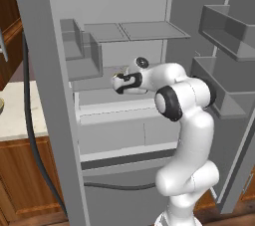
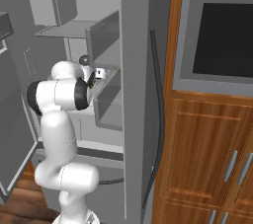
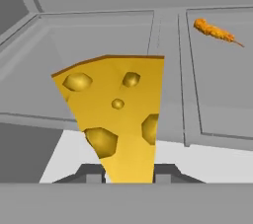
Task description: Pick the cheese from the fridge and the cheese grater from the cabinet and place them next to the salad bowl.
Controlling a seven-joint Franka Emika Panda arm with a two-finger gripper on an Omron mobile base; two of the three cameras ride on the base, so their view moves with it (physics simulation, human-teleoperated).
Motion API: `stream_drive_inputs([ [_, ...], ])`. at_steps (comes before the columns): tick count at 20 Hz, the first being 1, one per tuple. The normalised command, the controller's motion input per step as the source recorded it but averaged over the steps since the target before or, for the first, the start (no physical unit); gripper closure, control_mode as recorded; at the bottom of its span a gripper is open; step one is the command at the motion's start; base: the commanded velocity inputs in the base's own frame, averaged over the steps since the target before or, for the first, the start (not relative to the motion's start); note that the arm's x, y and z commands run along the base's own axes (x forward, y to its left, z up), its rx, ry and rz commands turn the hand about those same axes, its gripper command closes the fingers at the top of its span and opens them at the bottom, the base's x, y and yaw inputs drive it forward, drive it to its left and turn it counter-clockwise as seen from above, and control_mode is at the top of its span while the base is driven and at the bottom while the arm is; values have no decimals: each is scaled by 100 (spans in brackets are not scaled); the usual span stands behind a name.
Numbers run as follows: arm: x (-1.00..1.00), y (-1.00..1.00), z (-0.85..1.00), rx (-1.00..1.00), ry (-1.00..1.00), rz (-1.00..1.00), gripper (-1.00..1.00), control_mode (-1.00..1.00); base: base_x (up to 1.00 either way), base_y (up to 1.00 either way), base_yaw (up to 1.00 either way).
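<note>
The golden-yellow holey cheese wedge (image 3: 116,114) looks smooth and waxy, the light-grey fridge (image 1: 124,6) interior is plain matt plastic, and the reddish-brown wooden cabinet fronts (image 2: 202,149) have a slight satin grain.

One cheese (image 3: 118,119) wedge, golden-yellow with holes. One thin orange stick (image 3: 216,31). One open fridge (image 1: 45,95), with door bins (image 1: 226,23) on its two open doors. One wall oven (image 2: 220,40). One robot arm (image 1: 187,120).

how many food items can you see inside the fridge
2: the cheese wedge, right in front of the hand camera between the gripper fingertips, and a thin orange stick lying on a shelf beyond. Others may be hidden.
</note>
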Motion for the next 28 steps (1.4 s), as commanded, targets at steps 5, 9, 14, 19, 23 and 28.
stream_drive_inputs([
  [5,-59,0,45,0,0,0,100,-100,0,0,0],
  [9,-53,0,53,0,3,0,100,-100,0,0,0],
  [14,-59,-2,52,0,12,0,100,-100,0,0,0],
  [19,-61,-9,43,0,14,0,100,-100,0,0,0],
  [23,-71,-5,38,-5,1,0,100,-100,0,0,0],
  [28,-71,-10,36,-5,0,0,100,-100,0,0,0],
])
